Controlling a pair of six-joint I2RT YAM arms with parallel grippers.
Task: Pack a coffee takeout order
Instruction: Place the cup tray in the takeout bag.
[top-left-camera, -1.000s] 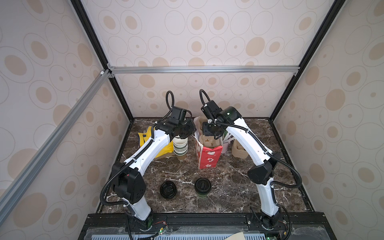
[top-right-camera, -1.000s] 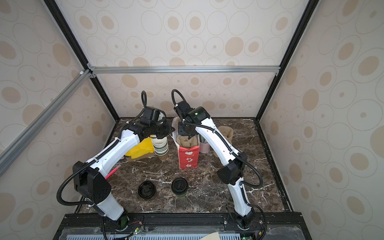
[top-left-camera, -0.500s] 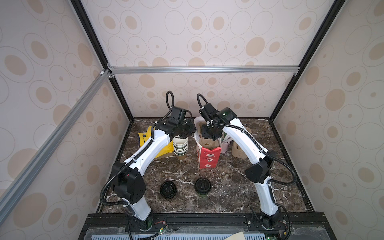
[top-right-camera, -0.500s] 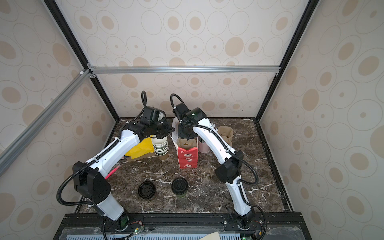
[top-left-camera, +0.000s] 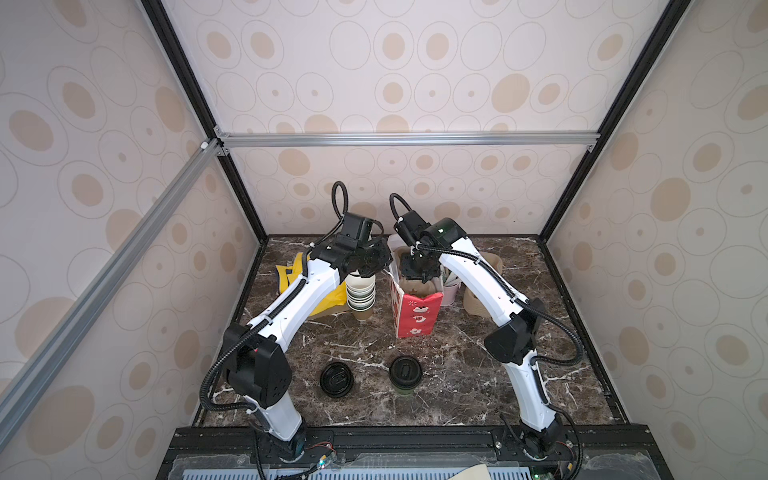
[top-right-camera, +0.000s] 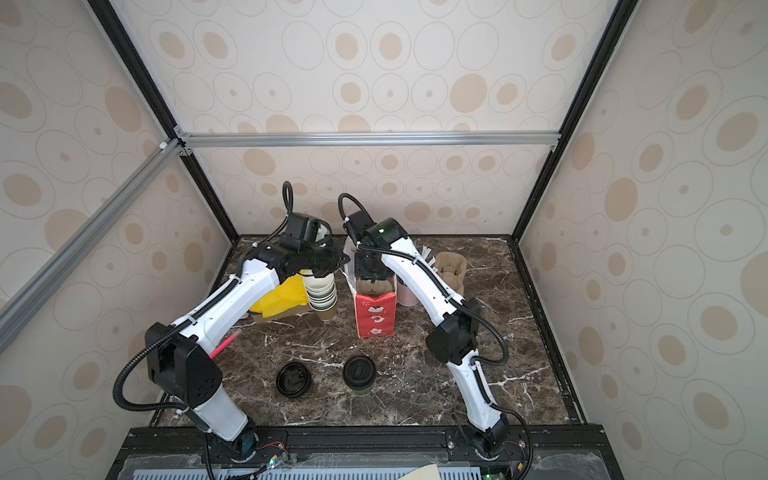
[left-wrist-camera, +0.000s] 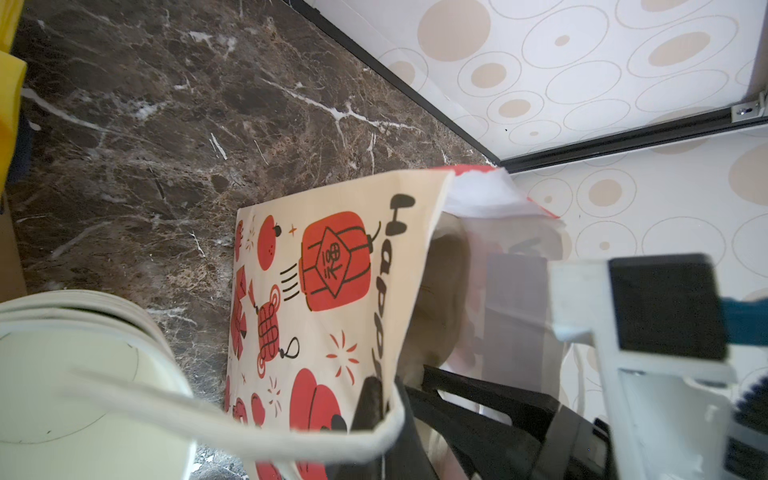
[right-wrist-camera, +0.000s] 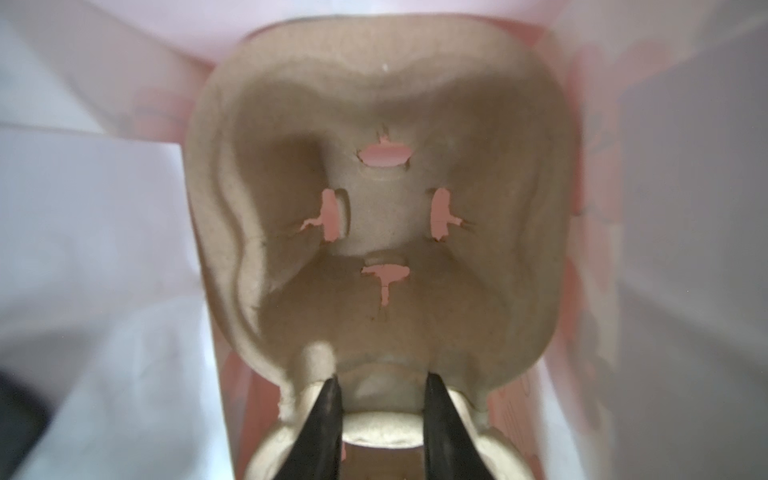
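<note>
A red and cream printed paper bag (top-left-camera: 415, 309) stands open mid-table. My left gripper (left-wrist-camera: 386, 411) is shut on its rim, beside the bag's cord handle, and holds that side out. My right gripper (right-wrist-camera: 382, 380) reaches down into the bag, shut on the rim of the brown pulp cup tray (right-wrist-camera: 386, 208), which sits inside the bag's walls. The green-sided cup with the black lid (top-left-camera: 405, 372) stands near the front. The yellow napkin (top-left-camera: 332, 297) lies crumpled at the back left, partly behind my left arm.
A stack of lidless cups (top-left-camera: 360, 293) stands right beside the bag, under my left wrist. A lone black lid (top-left-camera: 336, 379) lies left of the lidded cup. A pink cup (top-left-camera: 451, 286) and more pulp trays (top-right-camera: 451, 270) sit behind my right arm.
My right arm has moved a little lower into the bag, with the tray still in its grip. The left arm has stayed where it was on the bag's rim.
</note>
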